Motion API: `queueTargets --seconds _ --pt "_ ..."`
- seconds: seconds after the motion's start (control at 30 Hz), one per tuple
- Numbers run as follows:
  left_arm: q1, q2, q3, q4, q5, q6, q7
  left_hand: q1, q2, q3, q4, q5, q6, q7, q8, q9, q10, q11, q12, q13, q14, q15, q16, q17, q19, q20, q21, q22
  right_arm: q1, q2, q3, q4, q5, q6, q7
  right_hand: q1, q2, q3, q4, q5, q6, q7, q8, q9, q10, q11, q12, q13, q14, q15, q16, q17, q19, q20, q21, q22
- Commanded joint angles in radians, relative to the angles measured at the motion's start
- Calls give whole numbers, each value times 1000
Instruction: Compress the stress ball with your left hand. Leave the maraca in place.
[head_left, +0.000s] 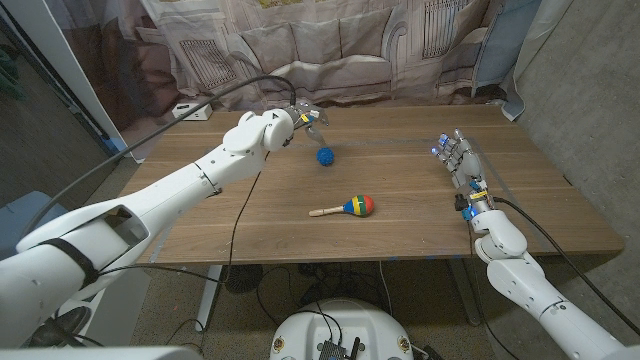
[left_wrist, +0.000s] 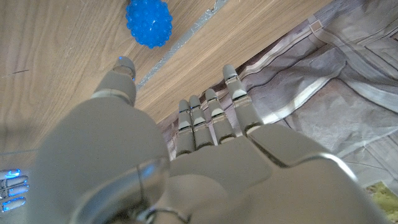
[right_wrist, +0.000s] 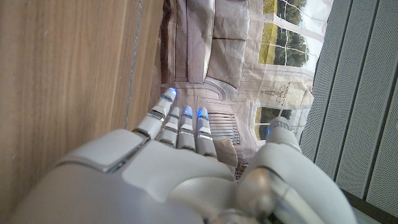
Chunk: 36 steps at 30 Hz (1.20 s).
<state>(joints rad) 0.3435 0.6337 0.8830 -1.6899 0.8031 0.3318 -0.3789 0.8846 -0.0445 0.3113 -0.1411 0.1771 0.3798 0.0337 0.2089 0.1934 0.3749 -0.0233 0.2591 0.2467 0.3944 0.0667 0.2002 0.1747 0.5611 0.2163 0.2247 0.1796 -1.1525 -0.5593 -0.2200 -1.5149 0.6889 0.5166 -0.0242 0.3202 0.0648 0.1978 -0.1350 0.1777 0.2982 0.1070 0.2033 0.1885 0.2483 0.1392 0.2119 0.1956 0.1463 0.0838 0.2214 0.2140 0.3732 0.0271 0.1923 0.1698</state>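
Nearest the robot, the maraca (head_left: 350, 207) lies on its side on the wooden counter (head_left: 400, 230), its wooden handle pointing toward the robot's left and its multicoloured head toward the right. To the robot's right, the right hand (head_left: 461, 165) is positioned over the right part of the counter with its fingers (right_wrist: 180, 124) extended side by side and holding nothing; the fingertips glow blue, and the thumb stands apart from them. Farther back, the blue stress ball (head_left: 325, 156) rests on the counter, near the middle and well apart from the maraca. Its surface is covered with small bumps, as the left wrist view shows (left_wrist: 149, 22). Just beside the ball, on its far left side, the left hand (head_left: 304, 115) is raised above the counter on an outstretched white arm. Its fingers (left_wrist: 211, 118) are extended and close together, the thumb is spread away from them, and nothing is held. Behind the counter hangs a printed fabric backdrop (head_left: 330, 50).
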Motion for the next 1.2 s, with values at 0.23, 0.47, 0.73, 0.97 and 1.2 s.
queueTargets --seconds 0.23,0.47,0.73,0.97,1.2 --pt "-42 -25 41 46 31 -13 -48 5 16 1 -3 2 -5 2 -4 3 5 -9 2 7 12 8 3 4 25 -1 5 3 -11 -3 9 -11 -2 5 -3 14 4 5 -5 1 -5 -4 -3 2 3 2 -5 1 9 3 -1 0 1 -6 2 3" --pt "-49 -38 46 77 16 -27 -51 6 17 -1 -3 2 -14 -4 -8 4 -2 -11 0 10 9 11 1 5 34 0 6 4 -17 -5 11 -17 -2 1 -6 16 5 5 -6 1 -4 -5 -3 2 4 3 -5 1 10 4 -1 0 1 -5 2 3" --pt "-67 -66 59 145 -27 -56 -46 9 20 -2 -3 3 -19 0 -9 4 -7 -10 -2 13 9 13 -1 5 38 1 5 4 -23 -11 10 -24 -9 -5 -10 17 5 5 -6 1 -4 -5 -3 2 4 3 -6 2 12 2 -1 0 1 -4 2 3" --pt "-94 -84 90 186 -31 -68 -61 13 22 -3 -4 3 -17 -4 -8 4 -3 -20 1 17 19 12 2 5 43 1 5 5 -30 -10 13 -34 -4 -13 -19 17 4 5 -6 0 -3 -6 -3 2 5 3 -6 2 11 3 -1 1 0 -4 2 3" --pt "-92 -103 95 233 -47 -52 -23 14 25 -5 -3 4 -29 -10 -12 4 -15 -20 -3 21 23 12 2 6 45 2 4 5 -49 -30 16 -64 -8 -48 -37 17 5 5 -5 0 -4 -6 -4 2 4 2 -6 2 12 4 -1 1 1 -3 2 3"
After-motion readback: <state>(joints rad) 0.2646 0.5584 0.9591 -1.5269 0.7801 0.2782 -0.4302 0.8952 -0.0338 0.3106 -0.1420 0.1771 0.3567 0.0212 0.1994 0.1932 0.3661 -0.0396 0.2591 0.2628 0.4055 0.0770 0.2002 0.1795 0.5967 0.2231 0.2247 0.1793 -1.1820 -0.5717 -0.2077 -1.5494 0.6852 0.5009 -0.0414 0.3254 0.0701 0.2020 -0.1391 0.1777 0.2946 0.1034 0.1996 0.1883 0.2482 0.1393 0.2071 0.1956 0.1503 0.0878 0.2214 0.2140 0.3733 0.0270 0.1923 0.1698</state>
